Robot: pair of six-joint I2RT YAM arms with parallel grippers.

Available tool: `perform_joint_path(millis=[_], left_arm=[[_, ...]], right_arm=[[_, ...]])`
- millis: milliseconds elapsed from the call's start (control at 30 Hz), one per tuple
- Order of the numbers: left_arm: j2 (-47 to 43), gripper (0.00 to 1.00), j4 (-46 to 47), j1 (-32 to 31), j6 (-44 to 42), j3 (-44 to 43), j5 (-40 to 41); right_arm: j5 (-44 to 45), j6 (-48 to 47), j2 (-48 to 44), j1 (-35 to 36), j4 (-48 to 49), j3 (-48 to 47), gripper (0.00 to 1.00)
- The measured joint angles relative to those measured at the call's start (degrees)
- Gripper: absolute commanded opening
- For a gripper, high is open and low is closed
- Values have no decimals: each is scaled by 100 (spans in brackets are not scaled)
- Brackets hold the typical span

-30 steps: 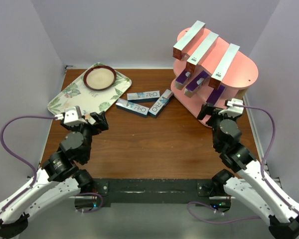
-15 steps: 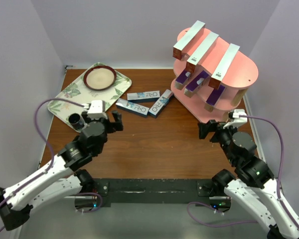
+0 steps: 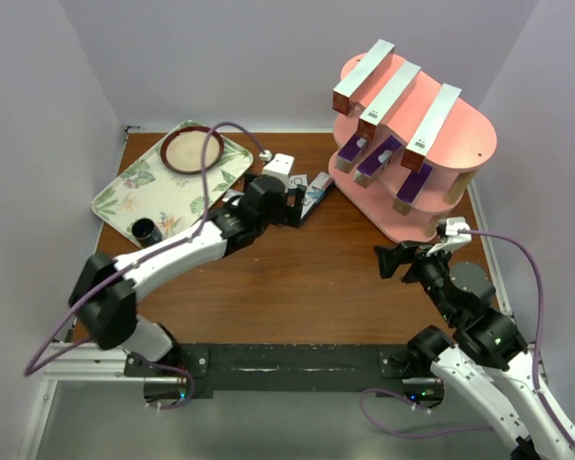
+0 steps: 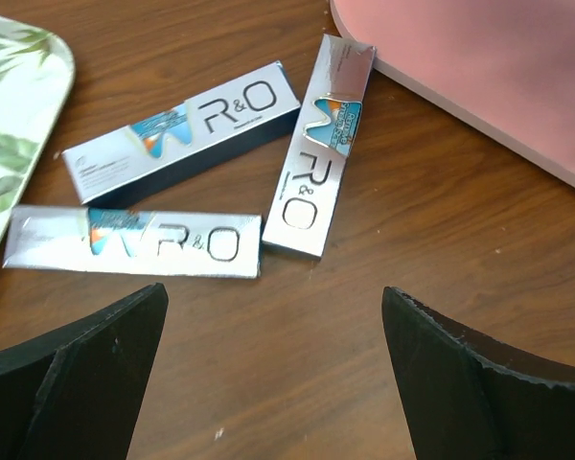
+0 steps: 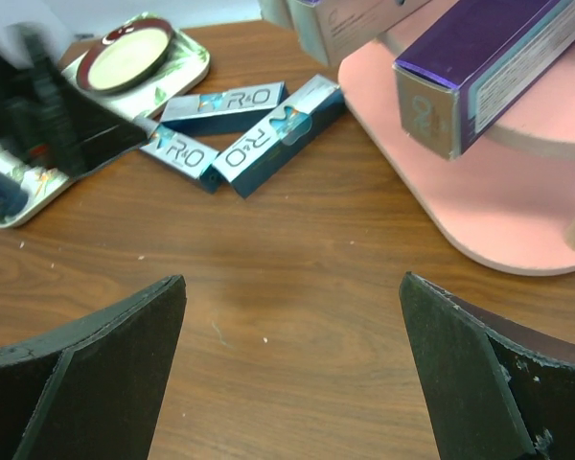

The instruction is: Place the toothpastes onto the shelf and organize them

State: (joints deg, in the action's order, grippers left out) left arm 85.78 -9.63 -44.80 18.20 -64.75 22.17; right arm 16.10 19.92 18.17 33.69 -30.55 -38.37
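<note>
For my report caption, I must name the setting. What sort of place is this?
Probably a robot test booth: plain walls close around a wooden table, two robot arms are mounted at its near edge, and the toothpaste boxes look staged.

The left arm (image 3: 172,254) and right arm (image 3: 479,331) wear white shells between black joint housings. A purple cable (image 3: 207,172) runs along each to a white wrist box (image 3: 280,166). The fingers (image 4: 77,374) are matte black wedges.

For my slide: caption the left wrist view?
Open left claw hovers over three R&O toothpastes beside the shelf.
</note>
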Motion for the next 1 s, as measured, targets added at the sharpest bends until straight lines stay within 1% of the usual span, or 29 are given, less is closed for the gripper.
perform_joint_path(millis=[133,333,500,700,733,800,833,900,933,1000], left_arm=[[1054,100,157,133,-313,-542,-289],[2232,100,280,234,-804,-1058,-562],[2828,100,444,358,-1147,-1318,-839],[3117,96,713,407,-1394,-1331,-1012],[3141,92,780,407,-1425,-1329,-1051],[3171,89,881,407,-1438,-1316,-1097],[3182,77,916,407,-1438,-1314,-1113],[3200,69,1021,407,-1445,-1296,-1137],[3202,67,1075,407,-1443,-1268,-1147],[3202,67,1156,407,-1436,-1211,-1134]], right_arm=[[-138,7,-52,0,15,133,98],[-350,-4,-55,0,46,153,98],[-396,-11,-46,0,61,155,98],[-420,-35,9,0,81,186,98],[-428,-39,22,0,85,190,98],[-431,-42,46,0,98,205,98],[-431,-44,57,0,101,208,98],[-431,-44,59,0,101,212,98],[-431,-44,59,0,101,212,98],[-431,-44,59,0,103,212,98]])
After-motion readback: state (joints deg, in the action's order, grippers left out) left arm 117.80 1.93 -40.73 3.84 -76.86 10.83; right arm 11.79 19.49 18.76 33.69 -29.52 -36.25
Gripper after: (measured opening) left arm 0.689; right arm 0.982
